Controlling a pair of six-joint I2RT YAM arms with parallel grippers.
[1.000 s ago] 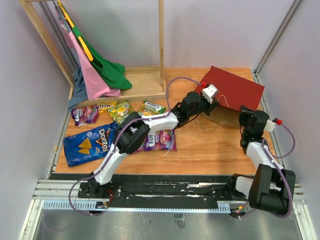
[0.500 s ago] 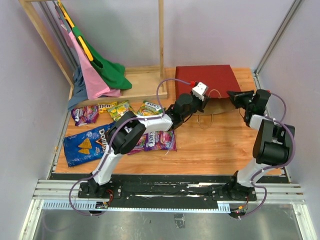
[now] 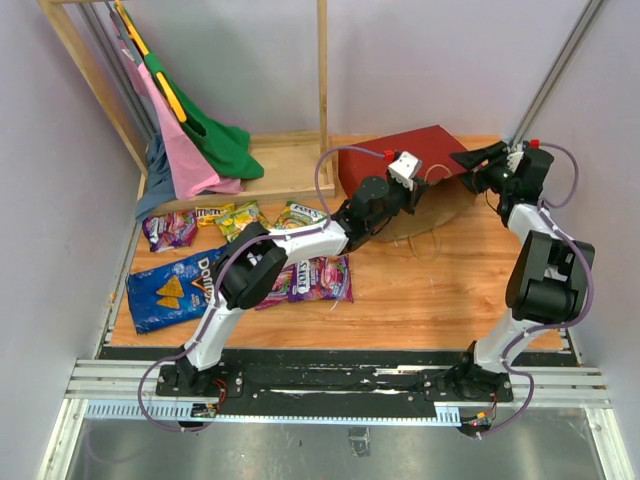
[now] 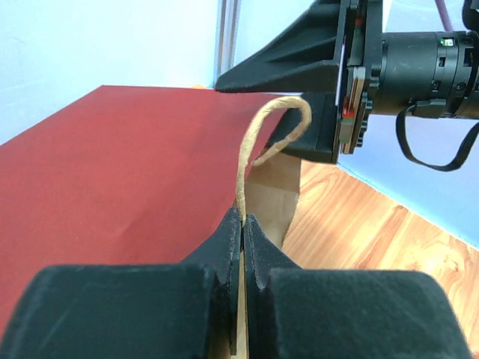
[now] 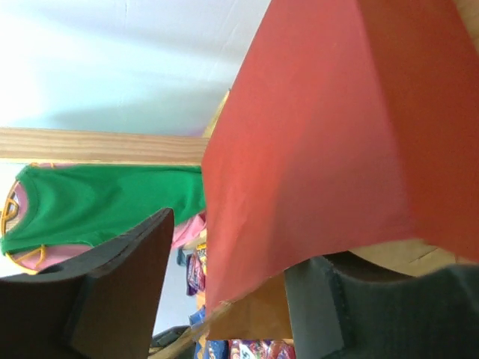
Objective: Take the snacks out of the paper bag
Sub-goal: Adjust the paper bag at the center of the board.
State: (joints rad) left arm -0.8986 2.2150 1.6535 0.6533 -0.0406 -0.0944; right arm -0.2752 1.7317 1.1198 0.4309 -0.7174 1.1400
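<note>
1. The left gripper [image 4: 243, 224] was clamped tight on the paper bag [image 3: 372, 160] at its rim, by the string handle [image 4: 258, 134].
2. The right gripper [image 3: 476, 163] had its fingers apart around the bag's edge.
3. The bag was at the back right of the table [image 3: 420, 290], and the snacks [image 3: 322, 278] lay out on the left.

Tabletop [image 3: 440, 290] lies bare near right; paper bag [image 3: 400, 160] blocks the far middle, snacks [image 3: 175, 285] crowd the left.

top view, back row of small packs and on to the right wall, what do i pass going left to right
purple pack → yellow-green pack → green pack → paper bag → right fingers
</note>
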